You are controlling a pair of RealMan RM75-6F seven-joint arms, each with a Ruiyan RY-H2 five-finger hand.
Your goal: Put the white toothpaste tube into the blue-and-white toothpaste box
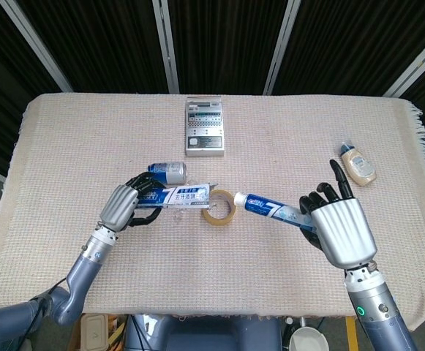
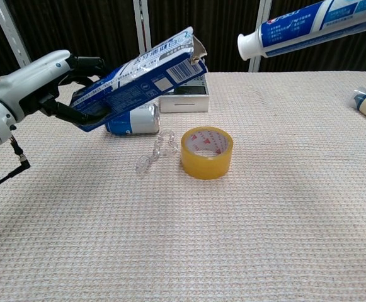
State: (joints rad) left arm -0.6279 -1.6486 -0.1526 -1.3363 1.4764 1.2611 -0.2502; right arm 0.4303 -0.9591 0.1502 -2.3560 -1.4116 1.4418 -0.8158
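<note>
My left hand (image 1: 121, 205) grips the blue-and-white toothpaste box (image 1: 181, 195) above the table, the box's open flapped end (image 2: 197, 49) tilted up and pointing right. My right hand (image 1: 341, 230) holds the white toothpaste tube (image 1: 271, 210) by its tail, white cap (image 2: 245, 45) pointing left at the box's mouth. A small gap separates cap and box opening. In the chest view the left hand (image 2: 34, 82) shows at the left; the right hand is out of that frame, only the tube (image 2: 315, 23) showing at the top right.
A yellow tape roll (image 2: 206, 151) lies under the gap, with a clear plastic chain (image 2: 154, 153) beside it. A blue can (image 2: 132, 119) lies behind the box, a grey device (image 1: 205, 126) further back. A small cream bottle (image 1: 358, 164) lies at the right.
</note>
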